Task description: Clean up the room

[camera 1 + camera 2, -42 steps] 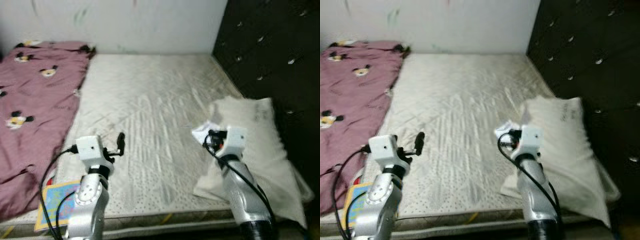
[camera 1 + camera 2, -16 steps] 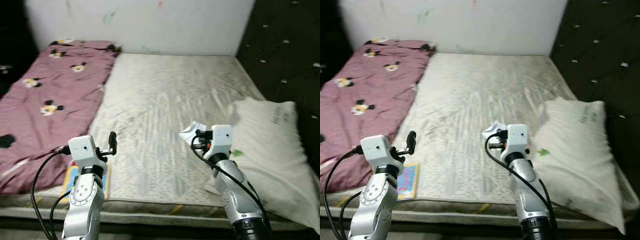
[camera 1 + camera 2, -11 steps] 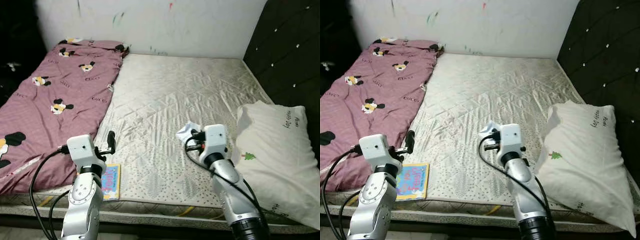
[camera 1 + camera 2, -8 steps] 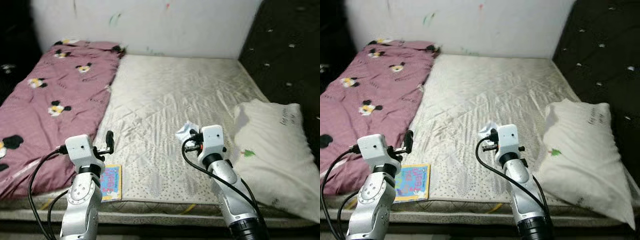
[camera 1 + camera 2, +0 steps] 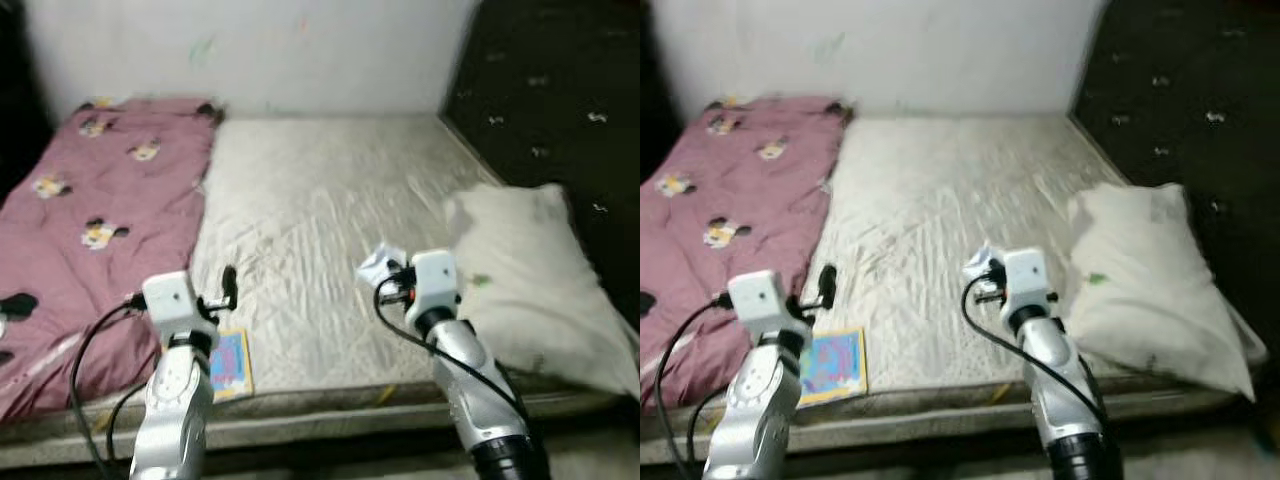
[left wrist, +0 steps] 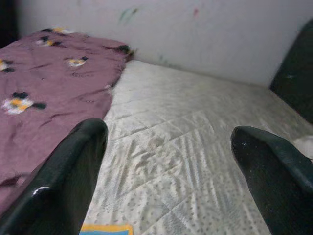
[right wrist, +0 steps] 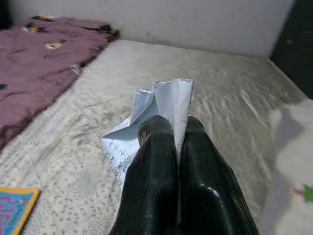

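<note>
1. The paper [image 7: 161,105] is sticking out past the right gripper [image 7: 173,129], whose fingers are pressing together on its lower edge, probably so the scrap can be carried off as litter (it looks crumpled and scribbled on).
2. The mattress [image 5: 320,190] is lying below and ahead of that gripper, with the pillow [image 5: 530,270] to its right.
3. The left gripper [image 6: 171,142] is hanging empty, fingers spread wide, likely readying for the next pickup.
4. The book [image 5: 835,362] is lying just below it at the mattress edge; the blanket [image 5: 90,190] is stretching away on its left.
</note>
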Robot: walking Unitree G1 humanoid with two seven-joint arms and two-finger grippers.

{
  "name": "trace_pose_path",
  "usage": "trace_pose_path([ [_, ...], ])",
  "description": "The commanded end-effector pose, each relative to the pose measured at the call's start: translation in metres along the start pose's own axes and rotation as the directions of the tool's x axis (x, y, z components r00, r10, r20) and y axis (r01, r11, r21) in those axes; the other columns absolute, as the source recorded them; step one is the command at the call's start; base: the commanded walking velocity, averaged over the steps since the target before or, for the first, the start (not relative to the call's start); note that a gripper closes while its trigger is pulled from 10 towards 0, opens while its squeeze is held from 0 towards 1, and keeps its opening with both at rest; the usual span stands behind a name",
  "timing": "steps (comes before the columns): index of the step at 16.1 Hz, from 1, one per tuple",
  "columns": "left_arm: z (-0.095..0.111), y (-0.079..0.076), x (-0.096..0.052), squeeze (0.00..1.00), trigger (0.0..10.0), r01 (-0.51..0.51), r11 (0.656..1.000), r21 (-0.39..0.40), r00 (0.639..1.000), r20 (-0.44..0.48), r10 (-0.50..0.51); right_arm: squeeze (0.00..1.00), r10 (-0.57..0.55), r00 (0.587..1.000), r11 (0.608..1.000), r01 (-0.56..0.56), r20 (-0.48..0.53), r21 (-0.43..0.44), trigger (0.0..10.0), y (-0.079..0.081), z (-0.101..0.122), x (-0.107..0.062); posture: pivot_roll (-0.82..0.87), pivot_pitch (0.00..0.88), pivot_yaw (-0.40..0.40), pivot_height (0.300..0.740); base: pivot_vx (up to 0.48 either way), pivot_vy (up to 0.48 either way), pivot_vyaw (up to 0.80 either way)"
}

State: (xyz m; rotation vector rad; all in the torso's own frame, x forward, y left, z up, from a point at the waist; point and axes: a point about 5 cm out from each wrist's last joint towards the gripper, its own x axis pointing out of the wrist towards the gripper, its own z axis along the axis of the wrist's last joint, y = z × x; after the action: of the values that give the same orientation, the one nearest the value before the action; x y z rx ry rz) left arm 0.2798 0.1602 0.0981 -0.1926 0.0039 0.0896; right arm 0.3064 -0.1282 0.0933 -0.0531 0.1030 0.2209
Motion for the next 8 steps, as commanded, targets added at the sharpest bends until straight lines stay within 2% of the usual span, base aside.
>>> trace_pose_path([
  [1,-0.0005,0.0062,-0.0016,0.00,10.0,-0.018,1.000,0.015,1.000,-0.001,0.018,0.00,0.035,0.999,0.999,-0.035,0.026,-0.002,10.0,0.0084,0.0066,0.0030,-0.01,0.005,-0.012,0.740,0.000,0.394,0.80],
  [4,-0.0007,0.0062,-0.0014,0.00,10.0,-0.020,1.000,0.015,1.000,-0.001,0.020,0.00,0.044,0.999,0.999,-0.044,0.022,0.015,10.0,0.0095,0.0049,0.0023,-0.01,0.005,-0.012,0.740,0.000,0.429,0.63],
  [8,-0.0010,0.0062,-0.0011,0.00,10.0,-0.020,1.000,0.014,1.000,-0.001,0.020,0.00,0.055,0.998,0.998,-0.055,0.011,0.027,10.0,0.0103,0.0023,0.0018,-0.01,0.004,-0.014,0.740,0.000,0.480,0.00],
])
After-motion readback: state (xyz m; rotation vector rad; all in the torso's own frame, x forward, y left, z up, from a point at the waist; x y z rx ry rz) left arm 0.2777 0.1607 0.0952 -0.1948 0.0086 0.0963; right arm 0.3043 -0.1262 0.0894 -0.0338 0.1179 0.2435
